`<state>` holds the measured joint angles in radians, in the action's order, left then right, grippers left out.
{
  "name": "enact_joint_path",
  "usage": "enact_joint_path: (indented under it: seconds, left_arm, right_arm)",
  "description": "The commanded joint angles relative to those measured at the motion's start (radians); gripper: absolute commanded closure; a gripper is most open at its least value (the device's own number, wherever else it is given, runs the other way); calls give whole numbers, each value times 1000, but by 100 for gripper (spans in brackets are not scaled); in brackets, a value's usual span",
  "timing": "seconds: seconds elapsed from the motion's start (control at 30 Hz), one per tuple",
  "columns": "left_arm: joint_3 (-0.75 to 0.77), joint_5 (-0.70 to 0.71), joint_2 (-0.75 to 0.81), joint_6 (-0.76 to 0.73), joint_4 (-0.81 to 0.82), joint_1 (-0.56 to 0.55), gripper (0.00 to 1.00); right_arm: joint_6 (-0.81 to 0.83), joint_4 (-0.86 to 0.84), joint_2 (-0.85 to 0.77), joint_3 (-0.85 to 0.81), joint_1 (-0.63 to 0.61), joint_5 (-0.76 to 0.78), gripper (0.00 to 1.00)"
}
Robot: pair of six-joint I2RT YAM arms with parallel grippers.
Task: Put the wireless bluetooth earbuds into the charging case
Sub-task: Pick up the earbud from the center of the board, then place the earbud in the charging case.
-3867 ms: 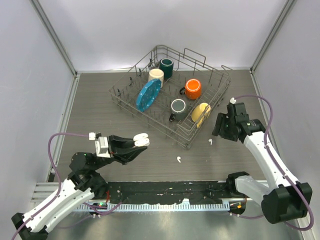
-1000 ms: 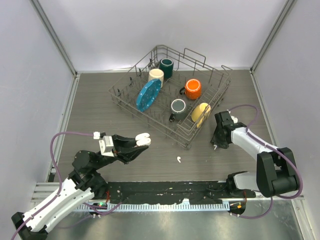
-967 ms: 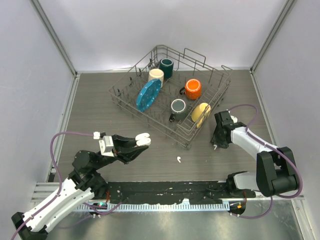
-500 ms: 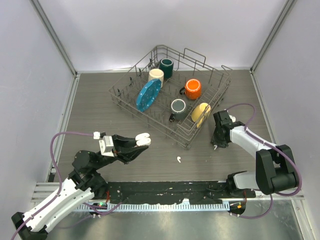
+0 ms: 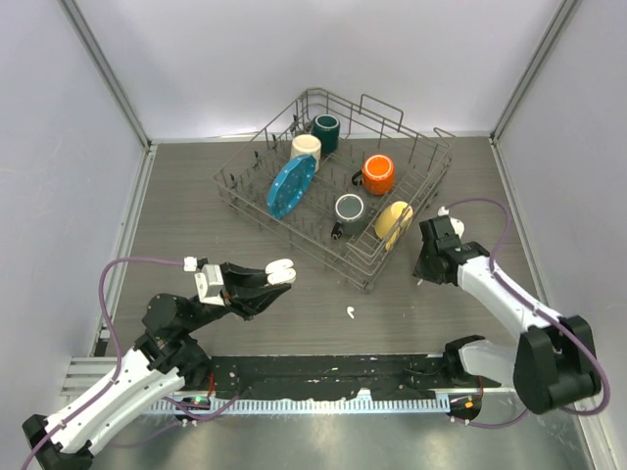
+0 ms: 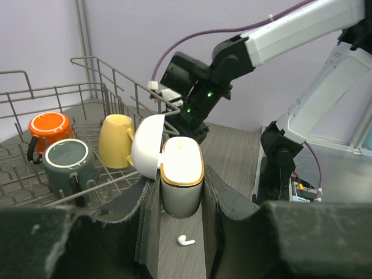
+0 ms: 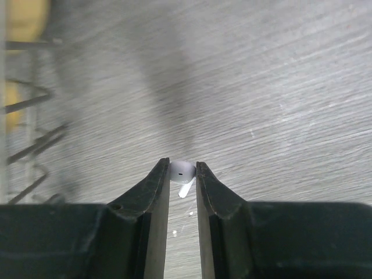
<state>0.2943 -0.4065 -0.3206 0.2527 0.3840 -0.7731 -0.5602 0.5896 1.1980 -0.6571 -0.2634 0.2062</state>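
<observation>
Since the right gripper point(image 7: 182, 165) pinches a white earbud point(image 7: 185, 172) beside the dish rack point(image 5: 423, 176), we should lift slowly (its grip looks slight) toward the open charging case point(image 6: 181, 158) clamped in the left gripper point(image 6: 180, 181).

Wire dish rack point(image 5: 432, 172) — mugs point(image 5: 378, 173), blue plate point(image 5: 291, 186) inside — on grey table point(image 5: 186, 225).

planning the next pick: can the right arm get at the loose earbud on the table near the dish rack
Likely not yet: bare table leads to the loose earbud, but the right fingers are shut on another earbud.
</observation>
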Motion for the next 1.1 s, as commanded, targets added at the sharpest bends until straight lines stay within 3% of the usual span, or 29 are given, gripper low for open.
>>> enact_joint_path:
  seconds: [0.0,0.2,0.47,0.8,1.07]
  left_arm:
    - [14,32,-14,-6,46,-5,100]
    - [13,78,-18,8,67,-5,100]
    - [3,146,-17,31,95,-3,100]
    - [9,143,-55,57,116,-5,100]
    - [16,153,-83,60,127,-5,100]
  right_arm:
    - [-41,39,-116,-84,-65,45,94]
    - [-89,208,-230,-225,-183,156,98]
    - [-80,248,-394,-386,-315,229,99]
    - [2,106,-380,-518,-401,136,99]
    - [37,56,-275,-590,-588,284,99]
